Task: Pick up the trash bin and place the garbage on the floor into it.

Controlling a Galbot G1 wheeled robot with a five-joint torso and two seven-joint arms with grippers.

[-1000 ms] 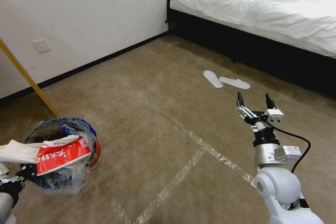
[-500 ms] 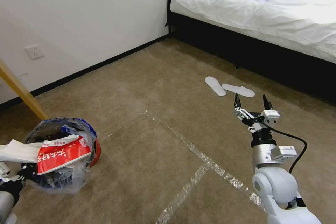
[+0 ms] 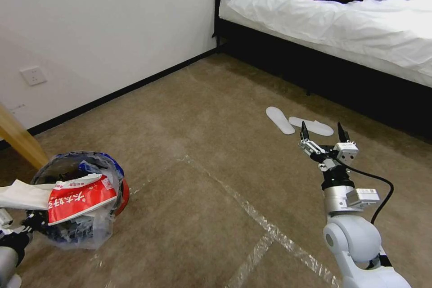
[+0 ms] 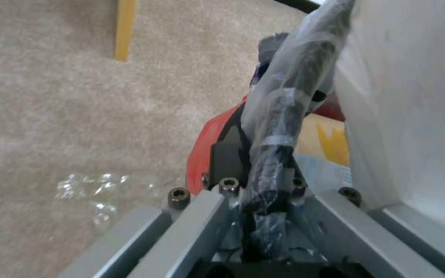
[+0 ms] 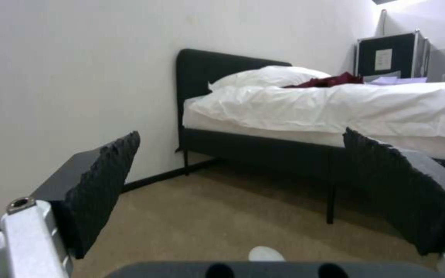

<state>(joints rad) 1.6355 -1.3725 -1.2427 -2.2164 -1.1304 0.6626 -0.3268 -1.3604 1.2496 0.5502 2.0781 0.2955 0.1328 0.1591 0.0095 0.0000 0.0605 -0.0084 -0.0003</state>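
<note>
The red trash bin, lined with a clear plastic bag, hangs low at my left over the beige carpet floor. Garbage sits inside it: a red wrapper and a white paper sheet that sticks out over the rim. My left gripper is shut on the bin's near rim. In the left wrist view, that left gripper pinches the bag-covered rim beside the red bin wall. My right gripper is held out over the carpet, open and empty. In the right wrist view the right gripper has its pads wide apart.
A bed with white bedding stands at the far right, with two white slippers on the carpet in front of it. A white wall runs along the left. A slanted yellow wooden leg stands by the bin. Clear tape lines cross the carpet.
The whole picture has shifted, so the camera has moved: the tape lines and slippers slide lower and to the right. Both arms keep their pose, and the bin stays in the left gripper.
</note>
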